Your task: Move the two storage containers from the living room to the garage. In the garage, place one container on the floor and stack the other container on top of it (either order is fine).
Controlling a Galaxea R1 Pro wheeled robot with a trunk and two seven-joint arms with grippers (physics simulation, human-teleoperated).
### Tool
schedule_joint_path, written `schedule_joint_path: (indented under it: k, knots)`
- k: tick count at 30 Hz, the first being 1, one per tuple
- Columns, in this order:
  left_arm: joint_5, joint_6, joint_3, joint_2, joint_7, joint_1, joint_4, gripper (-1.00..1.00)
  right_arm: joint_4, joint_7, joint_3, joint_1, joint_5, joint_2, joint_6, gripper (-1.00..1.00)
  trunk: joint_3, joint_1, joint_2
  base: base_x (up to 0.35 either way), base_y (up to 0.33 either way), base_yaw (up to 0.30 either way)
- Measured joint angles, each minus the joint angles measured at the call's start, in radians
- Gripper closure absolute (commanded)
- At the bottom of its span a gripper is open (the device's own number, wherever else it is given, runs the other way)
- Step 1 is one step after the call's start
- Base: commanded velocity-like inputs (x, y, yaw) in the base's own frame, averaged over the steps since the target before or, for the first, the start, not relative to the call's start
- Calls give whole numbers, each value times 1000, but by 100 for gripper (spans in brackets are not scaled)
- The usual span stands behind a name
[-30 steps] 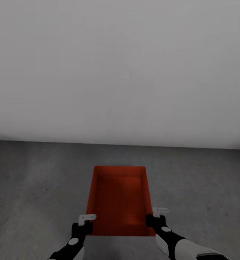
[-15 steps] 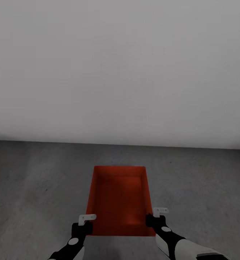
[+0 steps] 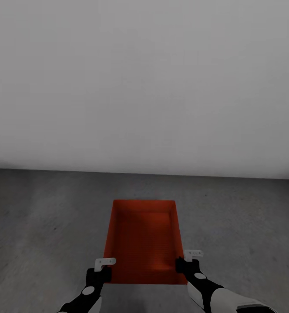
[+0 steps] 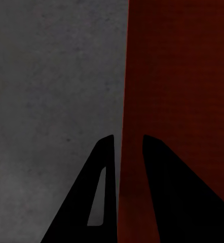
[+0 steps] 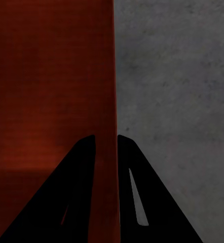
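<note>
Nothing has shifted since a second ago: your view, the pale grey wall (image 3: 144, 82) and the concrete floor (image 3: 40, 217) sit as before. You hold the storage container (image 3: 142, 239) out in front, over the floor; its underside is hidden. Your left gripper (image 3: 102, 270) pinches its left side wall, your right gripper (image 3: 184, 263) the right one. No labels or writing can be read.
</note>
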Motion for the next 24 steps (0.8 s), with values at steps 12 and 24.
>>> schedule_joint_path:
  k: [12,24]
  knots:
    - [-1,0,0,0,0,0,0,100,0,0,0,0,-1,0,-1,100,-38,46,-84,0,0,0]
    - [0,0,0,0,0,0,0,100,0,0,1,0,-1,0,0,100,-75,92,-168,0,0,0]
